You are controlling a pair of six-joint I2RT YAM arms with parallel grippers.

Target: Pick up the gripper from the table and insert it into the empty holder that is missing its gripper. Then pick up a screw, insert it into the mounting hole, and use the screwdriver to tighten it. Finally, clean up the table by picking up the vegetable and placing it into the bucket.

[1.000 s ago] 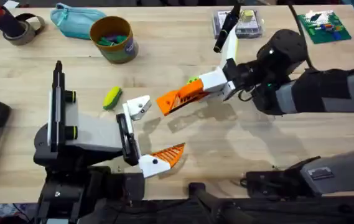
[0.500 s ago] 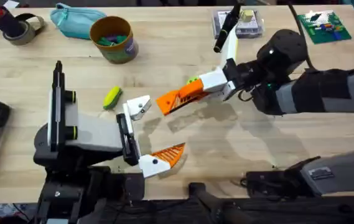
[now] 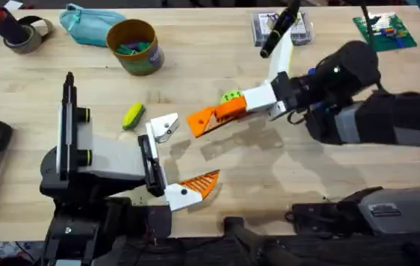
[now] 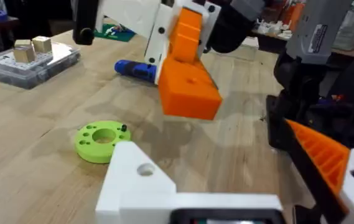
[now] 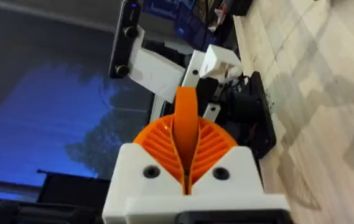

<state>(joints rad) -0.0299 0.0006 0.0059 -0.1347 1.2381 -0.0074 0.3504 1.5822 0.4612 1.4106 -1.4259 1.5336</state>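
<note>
Presently, the gripper (image 5: 186,106), a small orange plastic wedge, is seen edge-on in the right wrist view as a narrow upright strip. It sits between the two orange ribbed pads (image 5: 158,140) of the right gripper (image 3: 217,117), which are closed tight against its flanks. In the overhead view the piece (image 3: 197,123) is held above the wooden table (image 3: 328,177) near the middle, its tip pointing toward the holder (image 3: 165,127) and just short of it; no contact can be confirmed.

The holder is a white angular mount, and its mounting hole (image 4: 144,168) is visible as a small round opening in the left wrist view. Its twin (image 3: 182,194) carries an orange ribbed finger (image 3: 202,182).

These two mounts form the left gripper (image 3: 186,155). It is spread wide and holds nothing. The left arm lies low over the table's near left part with its wrist pointing toward the centre. The right arm reaches in from the right side, forearm roughly level and wrist turned toward the holder.

The screwdriver (image 4: 133,68), with its blue handle, lies on the table beyond the held piece, near a green perforated disc (image 4: 102,140). The vegetable (image 3: 133,116), yellow-green, rests just left of the holder. The bucket (image 3: 133,46) stands at the far left, beside a teal pouch (image 3: 88,26).
</note>
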